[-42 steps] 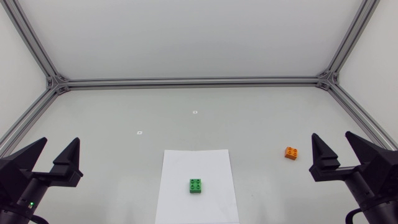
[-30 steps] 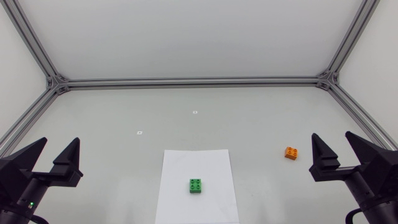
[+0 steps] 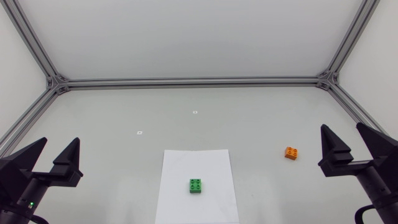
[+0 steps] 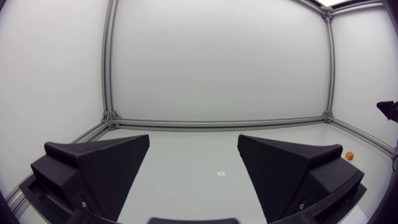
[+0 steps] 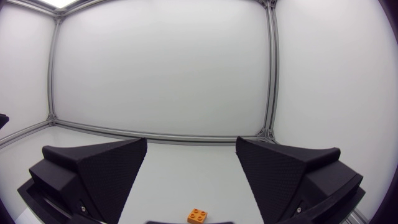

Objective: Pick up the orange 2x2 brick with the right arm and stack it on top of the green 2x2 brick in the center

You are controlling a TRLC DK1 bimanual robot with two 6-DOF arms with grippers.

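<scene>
My right gripper (image 3: 341, 126) hangs near the right edge of the bench (image 3: 249, 118), fingers (image 5: 99, 165) spread wide and empty. The left gripper (image 3: 60, 139) is likewise apart by the left edge. The orange brick (image 3: 290, 152) sits on bare bench toward the right edge, near my right gripper and ahead of it. The green brick (image 3: 196, 185) rests on a white paper sheet (image 3: 205, 163) at the middle of the near edge. I judge the approach is the step in hand. I'd lower straight over the orange brick, square the fingers to two flat side walls and close below the studs. Both bricks look like hard, boxy plastic with four round studs, and the wedge fingers have dimpled matte faces that should grip.
</scene>
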